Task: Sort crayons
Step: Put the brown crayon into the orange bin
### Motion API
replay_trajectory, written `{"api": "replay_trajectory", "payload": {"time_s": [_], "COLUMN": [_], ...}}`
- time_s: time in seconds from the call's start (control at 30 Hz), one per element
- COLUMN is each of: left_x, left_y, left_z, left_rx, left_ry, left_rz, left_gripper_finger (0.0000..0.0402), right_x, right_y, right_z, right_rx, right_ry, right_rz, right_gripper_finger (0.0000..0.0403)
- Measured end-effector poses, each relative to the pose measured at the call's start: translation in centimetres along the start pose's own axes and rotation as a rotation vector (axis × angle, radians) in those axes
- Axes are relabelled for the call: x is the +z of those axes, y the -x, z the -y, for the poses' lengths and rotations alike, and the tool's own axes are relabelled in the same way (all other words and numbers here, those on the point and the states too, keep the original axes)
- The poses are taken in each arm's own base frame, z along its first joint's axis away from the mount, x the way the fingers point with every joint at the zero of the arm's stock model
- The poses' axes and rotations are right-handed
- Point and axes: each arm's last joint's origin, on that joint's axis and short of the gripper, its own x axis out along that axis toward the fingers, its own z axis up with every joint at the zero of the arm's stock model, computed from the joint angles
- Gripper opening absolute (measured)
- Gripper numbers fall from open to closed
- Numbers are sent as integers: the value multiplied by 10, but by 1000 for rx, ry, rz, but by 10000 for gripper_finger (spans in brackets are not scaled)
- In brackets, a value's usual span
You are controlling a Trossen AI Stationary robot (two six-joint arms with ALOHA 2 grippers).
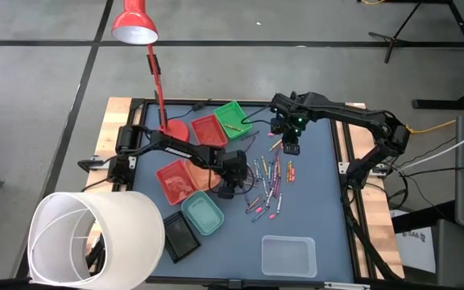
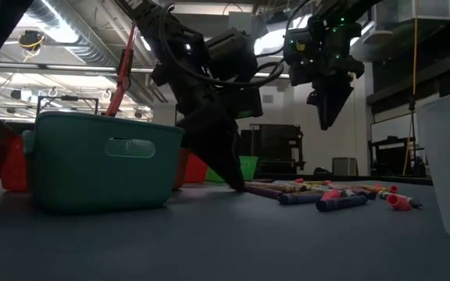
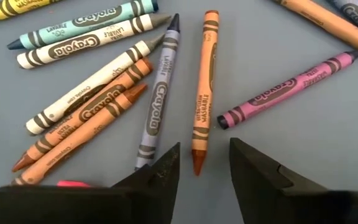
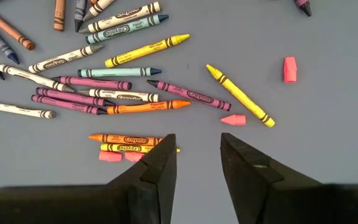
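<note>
Many crayons (image 1: 268, 181) lie scattered flat on the blue-grey table mat, right of the trays. My left gripper (image 3: 201, 158) is open and low over the pile's left side, slanting down. Its fingertips stand on either side of the pointed end of an orange crayon (image 3: 204, 81) without touching it. A grey crayon (image 3: 157, 99) lies just beside it. In the low view its fingertips (image 2: 233, 181) reach down to the mat. My right gripper (image 1: 291, 147) hangs open well above the far part of the pile, pointing down, with nothing between its fingers (image 4: 197, 149).
Green (image 1: 234, 117) and red (image 1: 209, 129) trays stand at the far side, a red one (image 1: 176, 179), a teal one (image 1: 204, 213) and a black one (image 1: 180, 238) to the left. A clear tub (image 1: 288, 254) sits near the front. A red lamp (image 1: 135, 24) and a white cylinder (image 1: 87, 238) stand left.
</note>
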Motion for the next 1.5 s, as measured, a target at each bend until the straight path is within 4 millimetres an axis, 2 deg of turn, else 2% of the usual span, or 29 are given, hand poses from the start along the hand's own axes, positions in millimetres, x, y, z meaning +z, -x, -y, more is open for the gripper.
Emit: {"api": "replay_trajectory", "payload": {"time_s": [0.57,0.97,1.27,1.5], "left_x": [0,0,7,9], "left_y": [0,2,23,49], "left_z": [-3,-3,-5,-16], "left_rx": [11,12,24,42], "left_ry": [-45,-45,-41,-14], "left_rz": [3,3,35,42], "left_gripper_finger": [4,2,2,2], "right_x": [1,2,2,2], "right_y": [0,0,0,0], "right_z": [0,1,1,1], "right_rx": [-5,-8,-8,-7], "right_ry": [3,4,4,4], "right_rz": [13,18,18,17], "right_gripper_finger": [124,124,124,124]}}
